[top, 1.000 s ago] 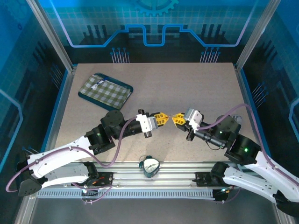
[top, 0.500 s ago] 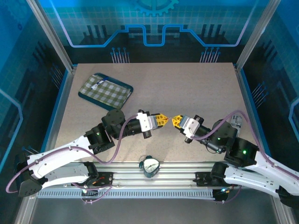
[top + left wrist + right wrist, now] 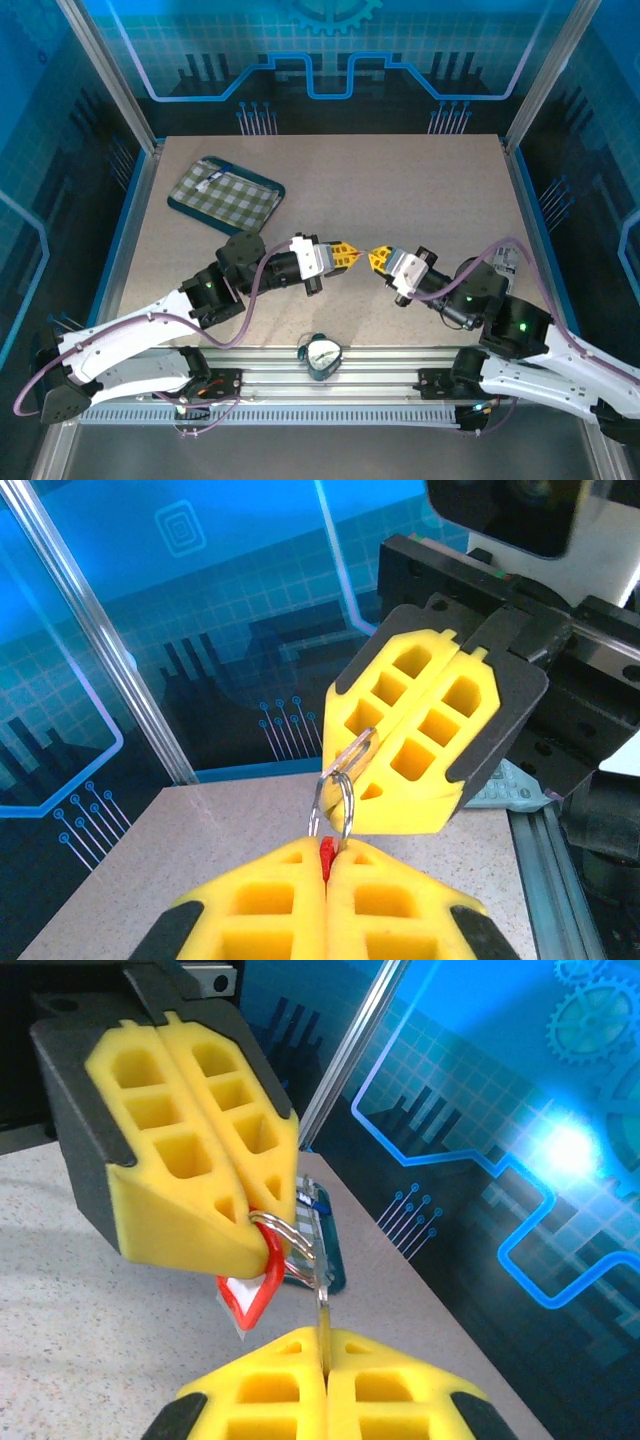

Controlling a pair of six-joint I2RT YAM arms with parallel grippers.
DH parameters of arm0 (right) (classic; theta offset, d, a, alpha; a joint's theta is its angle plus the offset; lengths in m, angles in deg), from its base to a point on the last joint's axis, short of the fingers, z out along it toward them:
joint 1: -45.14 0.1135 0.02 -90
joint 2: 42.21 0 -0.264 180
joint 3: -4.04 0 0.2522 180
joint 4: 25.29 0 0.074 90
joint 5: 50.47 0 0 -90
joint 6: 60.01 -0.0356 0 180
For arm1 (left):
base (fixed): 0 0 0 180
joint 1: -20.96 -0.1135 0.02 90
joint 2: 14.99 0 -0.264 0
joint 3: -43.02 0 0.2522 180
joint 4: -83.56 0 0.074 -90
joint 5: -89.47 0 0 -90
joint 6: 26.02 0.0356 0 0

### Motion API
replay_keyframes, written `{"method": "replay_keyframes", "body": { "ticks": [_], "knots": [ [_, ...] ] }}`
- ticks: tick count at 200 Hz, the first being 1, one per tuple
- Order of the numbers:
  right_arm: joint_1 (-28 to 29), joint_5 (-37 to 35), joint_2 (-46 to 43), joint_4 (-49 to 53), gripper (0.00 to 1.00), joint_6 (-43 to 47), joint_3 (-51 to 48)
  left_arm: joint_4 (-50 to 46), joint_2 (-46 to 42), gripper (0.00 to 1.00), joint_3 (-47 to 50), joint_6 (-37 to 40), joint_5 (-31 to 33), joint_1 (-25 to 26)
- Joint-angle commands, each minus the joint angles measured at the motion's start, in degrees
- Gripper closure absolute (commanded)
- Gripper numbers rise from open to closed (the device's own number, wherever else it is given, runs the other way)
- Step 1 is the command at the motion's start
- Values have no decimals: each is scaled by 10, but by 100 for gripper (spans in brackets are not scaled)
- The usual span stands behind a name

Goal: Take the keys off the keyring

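Top external shows us the left gripper [image 3: 352, 254] and right gripper [image 3: 375, 258] nose to nose above the table [image 3: 420, 190], approx. mid-width, both clamped. In the right wrist view the left one pinches the keyring [image 3: 265, 1280], red tag hanging below. The right's own fingers nip the key [image 3: 322, 1312], edge-on, its shaft running straight between the tips. We reckon the pull goes along that line, i.e. arms apart. There's room either side; tray [image 3: 225, 193] and dial [image 3: 322, 355] sit well apart.
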Motion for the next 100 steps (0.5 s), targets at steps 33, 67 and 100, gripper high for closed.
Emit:
{"method": "replay_keyframes", "body": {
  "ticks": [33, 67, 100],
  "knots": [
    [-71, 2, 19, 22, 100, -162, 36, 61, -21, 100, -15, -24, -23, -6],
    [-70, 9, 5, -42, 100, -151, -14, 78, -24, 100, -8, -34, -22, -5],
    [-66, 23, -4, -87, 100, -112, -51, 81, -27, 100, -5, -45, -16, -6]
  ]
}}
